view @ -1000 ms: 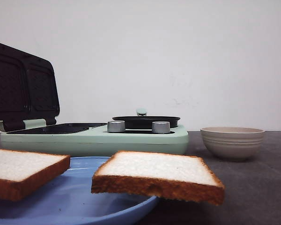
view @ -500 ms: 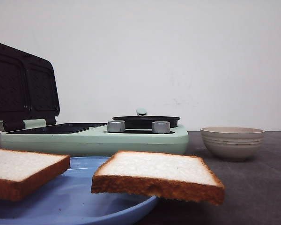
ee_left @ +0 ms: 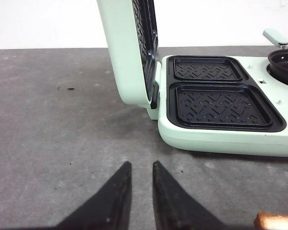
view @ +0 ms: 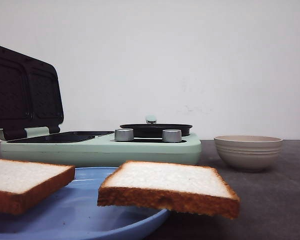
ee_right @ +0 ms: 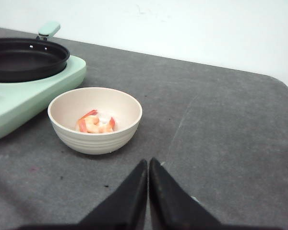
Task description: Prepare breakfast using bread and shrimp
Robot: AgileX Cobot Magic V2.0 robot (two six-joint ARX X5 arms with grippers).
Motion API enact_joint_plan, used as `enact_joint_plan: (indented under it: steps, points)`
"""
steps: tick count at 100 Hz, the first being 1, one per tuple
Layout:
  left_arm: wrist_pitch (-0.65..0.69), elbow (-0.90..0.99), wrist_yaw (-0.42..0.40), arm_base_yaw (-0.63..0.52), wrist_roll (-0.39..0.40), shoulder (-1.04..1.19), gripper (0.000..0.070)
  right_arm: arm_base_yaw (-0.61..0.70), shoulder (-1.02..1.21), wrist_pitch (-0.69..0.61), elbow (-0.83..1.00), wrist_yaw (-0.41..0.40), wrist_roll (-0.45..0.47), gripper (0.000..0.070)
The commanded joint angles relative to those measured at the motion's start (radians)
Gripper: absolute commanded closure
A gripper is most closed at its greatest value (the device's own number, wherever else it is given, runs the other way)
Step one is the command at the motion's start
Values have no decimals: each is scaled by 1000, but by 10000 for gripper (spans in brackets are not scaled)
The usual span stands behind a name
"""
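Observation:
Two slices of white bread lie on a blue plate (view: 85, 212) at the front: one at the left (view: 20, 177), one overhanging the plate's right rim (view: 170, 181). A crust corner of bread (ee_left: 276, 221) shows in the left wrist view. Pink shrimp (ee_right: 95, 123) sit in a cream bowl (ee_right: 93, 139), which is also in the front view at the right (view: 248, 150). My left gripper (ee_left: 141, 165) hovers over bare table near the grill, its jaws a little apart and holding nothing. My right gripper (ee_right: 148, 162) is shut and empty, just short of the bowl.
A mint-green breakfast maker (view: 100, 150) stands behind the plate with its lid (view: 22, 92) raised. Its two black grill plates (ee_left: 221, 103) are bare, and a black pan (view: 155, 130) sits on its right side. Two silver knobs (view: 124, 134) face forward. The table is grey.

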Motion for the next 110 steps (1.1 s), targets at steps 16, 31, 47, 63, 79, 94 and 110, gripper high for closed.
enact_joint_plan:
  steps: [16,31,47,63,79,94,110]
  points:
    - [-4,-18,-3,-2,-4,-1,700,0,0,13,-3,0,51,700]
    - [-3,-17,-3,-2,-78,-1,700,0,0,14,-3,0,105,700]
    - [-3,12,-3,-1,-198,-1,697,0,0,25,15,0,210,700]
    - [-19,105,-3,-2,-325,10,694,0,2,10,97,-1,377,700]
    - [-137,272,-3,-1,-340,87,694,0,63,-78,230,-2,420,700]
    - [-257,441,2,-2,-339,210,695,0,188,-230,362,-13,420,700]
    - [-387,591,76,-2,-333,346,696,0,359,-402,494,-63,421,700]
